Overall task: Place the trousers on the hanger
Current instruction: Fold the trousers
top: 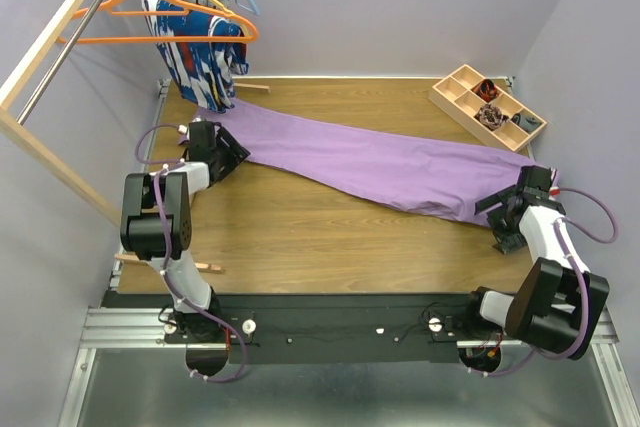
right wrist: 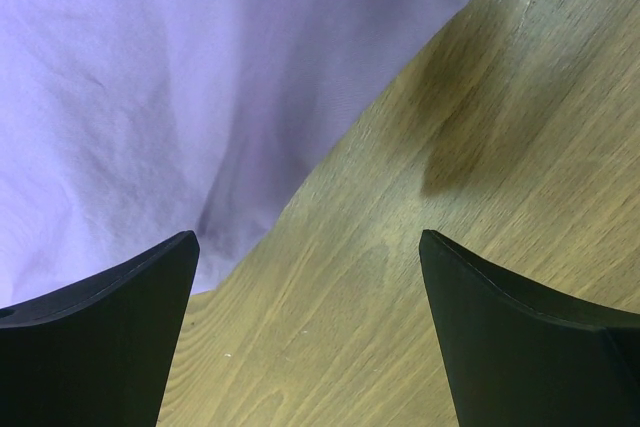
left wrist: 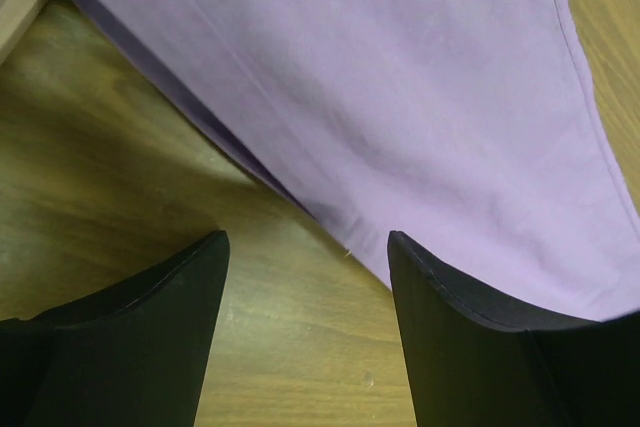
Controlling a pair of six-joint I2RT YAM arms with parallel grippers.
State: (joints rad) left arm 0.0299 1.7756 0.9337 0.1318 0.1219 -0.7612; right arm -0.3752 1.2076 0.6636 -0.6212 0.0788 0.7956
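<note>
Lilac trousers [top: 380, 162] run upper left to right; left fingers [left wrist: 130, 327] and right fingers [right wrist: 100, 327] stand open at either end.

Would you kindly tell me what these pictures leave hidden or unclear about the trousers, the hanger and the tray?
- Trousers: top view, far-left end hidden behind the hanging patterned garment.
- Orange hanger: top view, how its hook sits on the rail is too small to tell.
- Tray: top view, contents too small to identify.
- Wrist views: frame edges cut off all but a patch of cloth.

No legible text, labels or numbers.
</note>
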